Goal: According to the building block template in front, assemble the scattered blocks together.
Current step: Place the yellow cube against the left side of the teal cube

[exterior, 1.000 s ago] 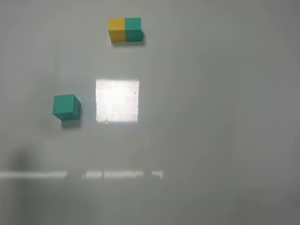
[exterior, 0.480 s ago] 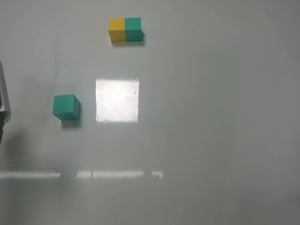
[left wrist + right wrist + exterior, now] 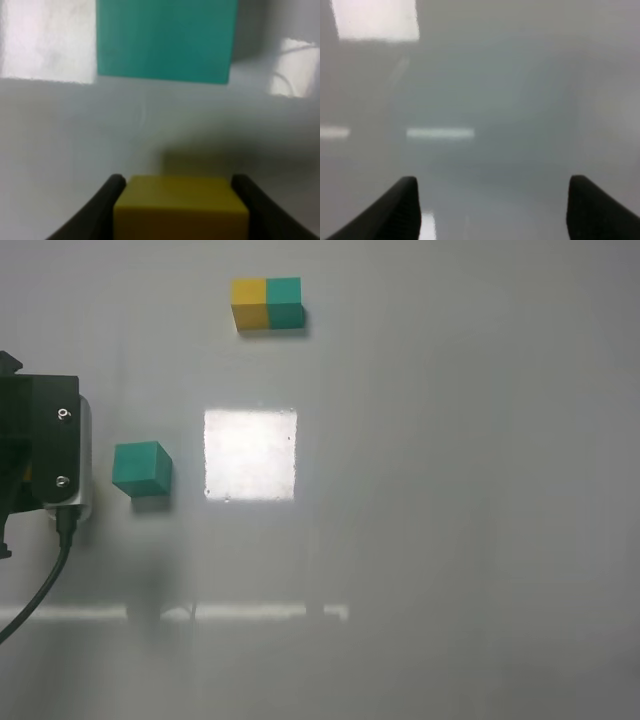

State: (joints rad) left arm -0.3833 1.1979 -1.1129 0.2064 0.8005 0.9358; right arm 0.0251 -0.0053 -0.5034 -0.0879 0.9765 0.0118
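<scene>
The template (image 3: 267,303), a small yellow and teal bar, lies at the far middle of the table. The loose teal cube (image 3: 140,469) sits on the table at the left; it fills the upper part of the left wrist view (image 3: 165,40). My left arm (image 3: 45,455) has come in from the left edge, just left of the teal cube. My left gripper (image 3: 180,200) is shut on the loose yellow cube (image 3: 180,207) and holds it a short way from the teal cube. My right gripper (image 3: 492,200) is open and empty over bare table; it does not show in the high view.
A bright square of reflected light (image 3: 250,454) lies on the grey table (image 3: 450,490) right of the teal cube. A thin bright strip (image 3: 240,612) runs across nearer the front. A black cable (image 3: 40,590) hangs from the left arm.
My left arm has come into the high view from the left edge and moved right toward the teal cube. The cubes on the table have not moved.
</scene>
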